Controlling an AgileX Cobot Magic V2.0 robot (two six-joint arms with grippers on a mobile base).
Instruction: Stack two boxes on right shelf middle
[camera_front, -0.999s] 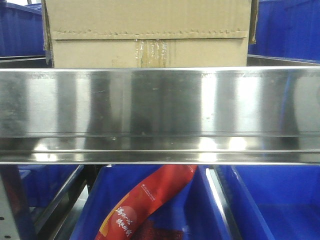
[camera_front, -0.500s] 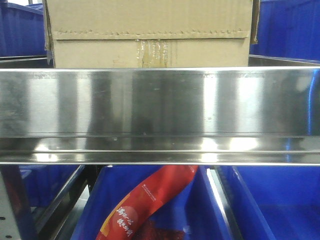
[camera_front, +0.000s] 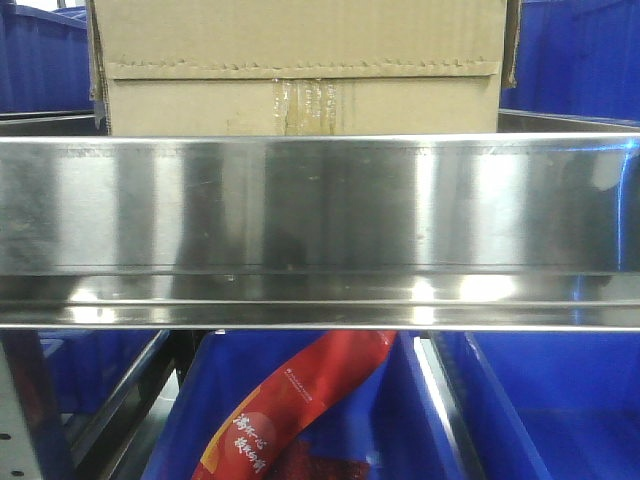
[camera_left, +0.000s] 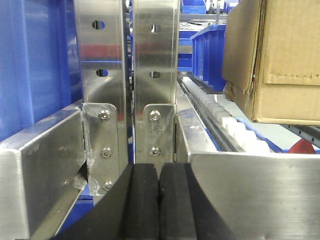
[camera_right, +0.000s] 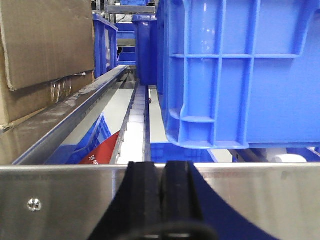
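The cardboard box (camera_front: 300, 65) is sitting on the steel shelf (camera_front: 320, 205) behind its front rail. Both pincers, left (camera_left: 159, 200) and right (camera_right: 162, 197), are resting closed and empty. The carton is looking stiff and light, so pressing its side walls suits best.

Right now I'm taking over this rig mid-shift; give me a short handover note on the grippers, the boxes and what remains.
Left gripper: fingers shut, empty, in front of the grey uprights.
Right gripper: fingers shut, empty, beside a blue bin.
Cardboard box: on the steel shelf, behind its front rail.
Done: one box is on the shelf; whether a second one is stacked cannot be told from these views.
Left: check the stack; add the second box if missing.
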